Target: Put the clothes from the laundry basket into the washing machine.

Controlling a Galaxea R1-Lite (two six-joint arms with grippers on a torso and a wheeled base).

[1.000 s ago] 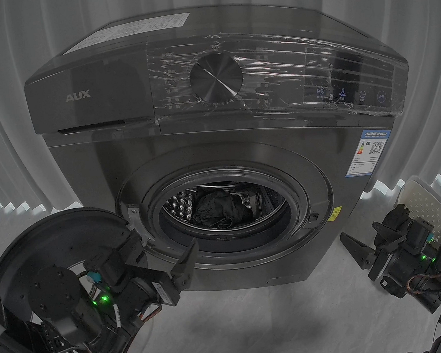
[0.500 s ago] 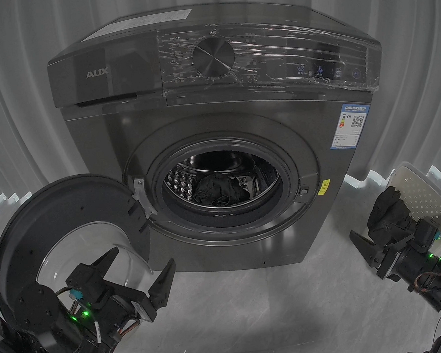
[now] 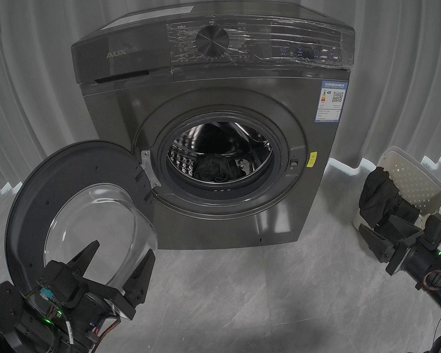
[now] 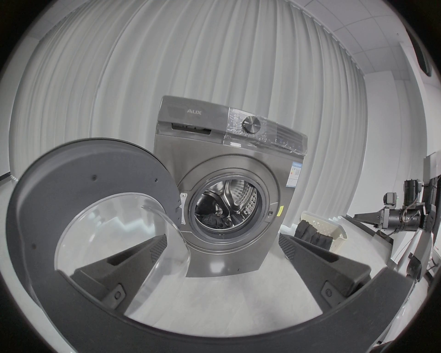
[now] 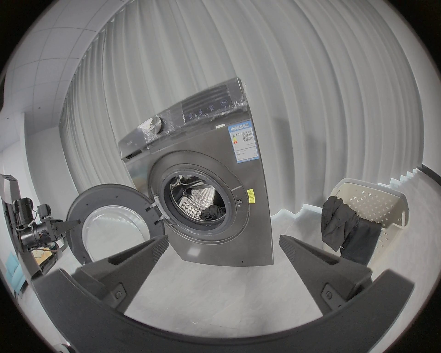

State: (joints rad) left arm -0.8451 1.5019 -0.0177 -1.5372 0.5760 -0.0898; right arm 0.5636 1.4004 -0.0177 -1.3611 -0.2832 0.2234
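At the lower left of the head view, the left hand hangs low over the grey floor. Its two fingers are spread wide apart and hold nothing. It stands in front of the open door and covers the lower edge of the door's glass. The door is swung fully out to the left of the washing machine. The machine's control panel is under a clear wrap, so its marks are hard to read. Inside the drum lies a dark garment, low and near the front; the deeper part of the drum is too dark to make out. To the right of the machine, near the curtain, the pale laundry basket stands on the floor. Dark clothes hang over its near rim. The bottom of the basket is hidden, and I cannot tell how much more lies in it. The right hand is just in front of these clothes, also wide open and holding nothing, and it covers their lower end.
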